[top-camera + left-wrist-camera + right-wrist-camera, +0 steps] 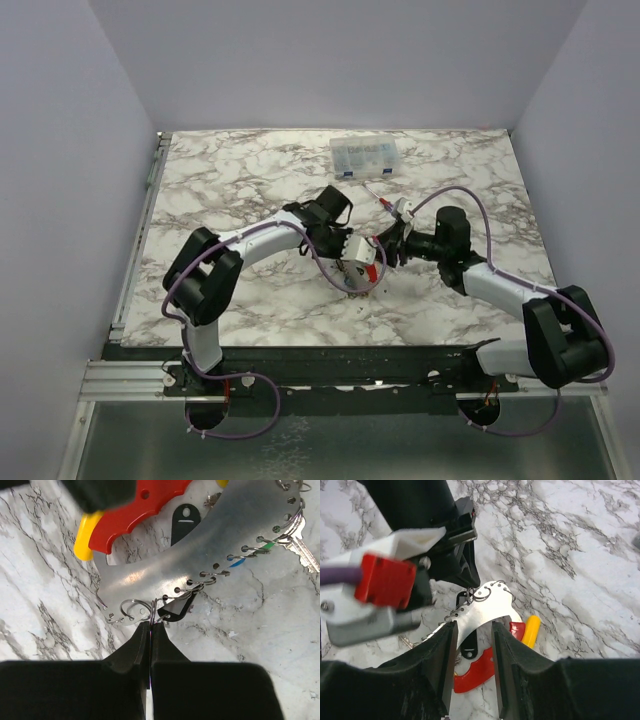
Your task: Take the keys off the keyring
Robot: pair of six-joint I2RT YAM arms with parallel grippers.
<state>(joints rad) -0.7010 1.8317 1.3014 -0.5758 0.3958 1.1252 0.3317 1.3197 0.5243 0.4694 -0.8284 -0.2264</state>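
Note:
The keyring is a curved silvery plate with a row of holes, joined to a red band with a yellow end. The keys hang from small wire rings along its edge: a silver key, green and blue tags, and a black tag. My left gripper is shut on the wire ring of another black-tagged key at the plate's end. My right gripper is partly open near the plate. In the top view both grippers meet over the keyring.
A clear plastic parts box stands at the back of the marble table. A thin red-tipped tool lies just in front of it. Grey walls close in the table on the left, right and back.

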